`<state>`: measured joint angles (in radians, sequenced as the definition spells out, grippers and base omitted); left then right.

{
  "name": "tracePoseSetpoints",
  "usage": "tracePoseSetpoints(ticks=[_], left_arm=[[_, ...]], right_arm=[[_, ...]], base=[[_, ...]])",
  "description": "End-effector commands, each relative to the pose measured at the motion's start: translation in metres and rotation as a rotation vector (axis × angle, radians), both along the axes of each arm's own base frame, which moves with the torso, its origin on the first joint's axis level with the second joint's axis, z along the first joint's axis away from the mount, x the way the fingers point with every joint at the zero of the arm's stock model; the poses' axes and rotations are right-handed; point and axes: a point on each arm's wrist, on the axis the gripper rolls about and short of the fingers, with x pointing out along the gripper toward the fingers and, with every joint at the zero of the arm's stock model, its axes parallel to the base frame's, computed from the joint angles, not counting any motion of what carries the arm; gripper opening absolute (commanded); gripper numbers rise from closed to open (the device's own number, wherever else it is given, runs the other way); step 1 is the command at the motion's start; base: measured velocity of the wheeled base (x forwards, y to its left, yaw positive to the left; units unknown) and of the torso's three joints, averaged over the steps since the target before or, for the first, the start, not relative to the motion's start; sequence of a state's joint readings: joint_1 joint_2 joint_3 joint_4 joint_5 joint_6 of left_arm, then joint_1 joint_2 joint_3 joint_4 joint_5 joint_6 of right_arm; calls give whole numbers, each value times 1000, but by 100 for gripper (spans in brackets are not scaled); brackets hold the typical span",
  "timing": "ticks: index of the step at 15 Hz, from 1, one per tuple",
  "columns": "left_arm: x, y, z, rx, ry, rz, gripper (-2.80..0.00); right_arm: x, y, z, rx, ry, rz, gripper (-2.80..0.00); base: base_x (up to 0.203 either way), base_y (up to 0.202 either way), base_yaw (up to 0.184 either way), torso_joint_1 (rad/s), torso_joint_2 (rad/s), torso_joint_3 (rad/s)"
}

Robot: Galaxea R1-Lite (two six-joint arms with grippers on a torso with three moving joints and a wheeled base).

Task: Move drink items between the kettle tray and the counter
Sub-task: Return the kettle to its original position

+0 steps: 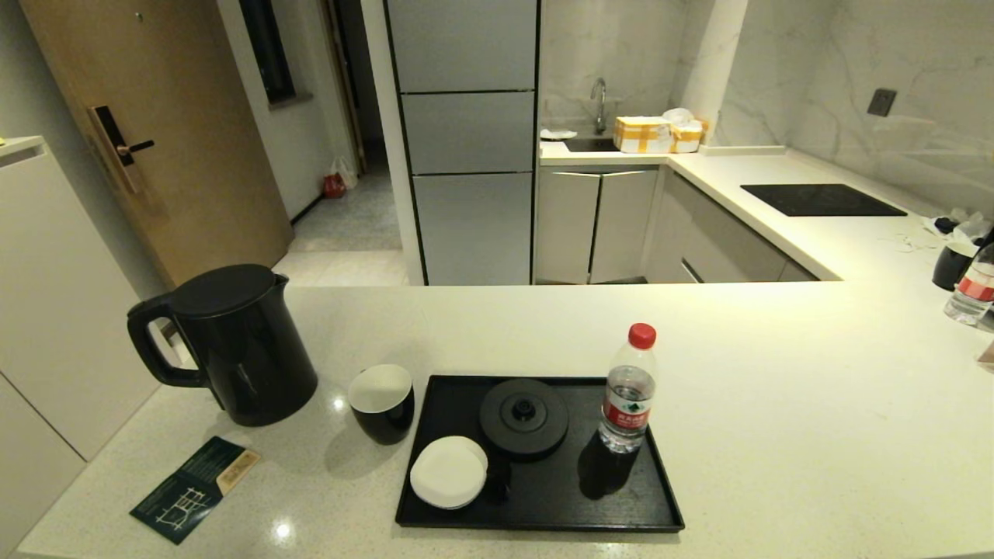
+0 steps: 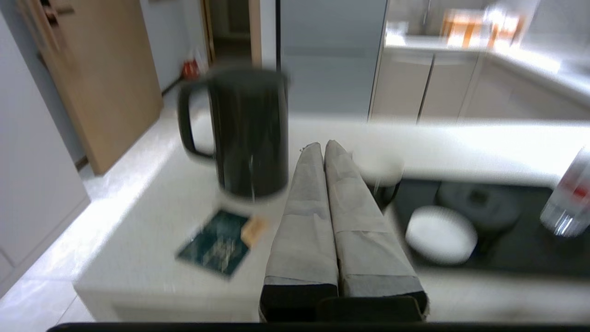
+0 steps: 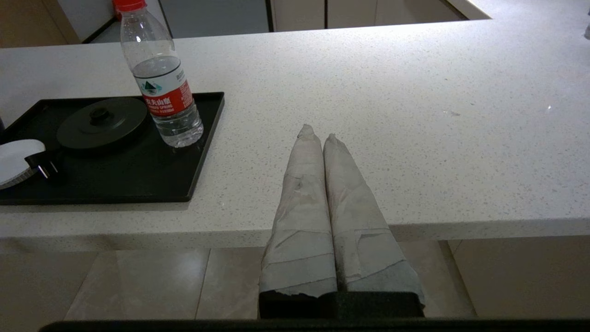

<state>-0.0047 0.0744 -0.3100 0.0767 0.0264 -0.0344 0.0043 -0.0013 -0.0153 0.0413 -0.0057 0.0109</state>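
With both end effectors clenched and empty, the left end effector [image 2: 322, 146], nearer than the right end effector [image 3: 318, 131], faces the tall glossy black electric kettle [image 1: 233, 345] standing upright on the pale cream surface [image 1: 776, 404].

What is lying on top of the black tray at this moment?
On the tray are the red-capped bottle, upright, the round black kettle base and a small white saucer. The tray surface beneath them is plain black. The kettle and cup stand on the counter.

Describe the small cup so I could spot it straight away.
Find the flat black tray on the pale counter. Just off its left edge, between it and the tall black kettle, stands the cup: black outside, white inside, and handleless, unlike the kettle.
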Motion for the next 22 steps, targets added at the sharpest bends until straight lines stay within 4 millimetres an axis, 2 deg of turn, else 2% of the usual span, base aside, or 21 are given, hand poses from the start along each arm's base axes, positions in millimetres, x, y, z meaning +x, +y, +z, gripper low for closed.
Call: tracePoseSetpoints(ticks=[1, 3, 4, 5, 6, 8, 11, 14, 17, 18, 22], left_arm=[[3, 0, 41, -29, 21, 13, -280], [19, 3, 62, -76, 139, 136, -280], [40, 4, 71, -91, 241, 204, -280], [71, 5, 73, -94, 360, 259, -280], [101, 7, 71, -94, 473, 316, -280], [146, 9, 56, -85, 596, 355, -280], [187, 15, 26, -97, 676, 360, -280], [191, 14, 19, -85, 699, 166, -280], [191, 13, 14, -70, 722, 80, -280], [192, 11, 12, -80, 732, -14, -280], [202, 24, 10, -109, 753, 47, -280]], right_arm=[[0, 0, 0, 0, 3, 0, -280], [0, 0, 0, 0, 1, 0, -280], [0, 0, 0, 0, 3, 0, -280], [0, 0, 0, 0, 3, 0, -280], [0, 0, 0, 0, 3, 0, -280], [0, 0, 0, 0, 1, 0, -280], [0, 0, 0, 0, 2, 0, -280], [0, 0, 0, 0, 1, 0, -280], [0, 0, 0, 0, 1, 0, -280], [0, 0, 0, 0, 3, 0, -280], [0, 0, 0, 0, 1, 0, -280]], base=[[0, 0, 0, 0, 0, 0], [0, 0, 0, 0, 0, 0], [0, 0, 0, 0, 0, 0], [0, 0, 0, 0, 0, 0], [0, 0, 0, 0, 0, 0], [0, 0, 0, 0, 0, 0], [0, 0, 0, 0, 0, 0], [0, 0, 0, 0, 0, 0], [0, 0, 0, 0, 0, 0], [0, 0, 0, 0, 0, 0], [0, 0, 0, 0, 0, 0]])
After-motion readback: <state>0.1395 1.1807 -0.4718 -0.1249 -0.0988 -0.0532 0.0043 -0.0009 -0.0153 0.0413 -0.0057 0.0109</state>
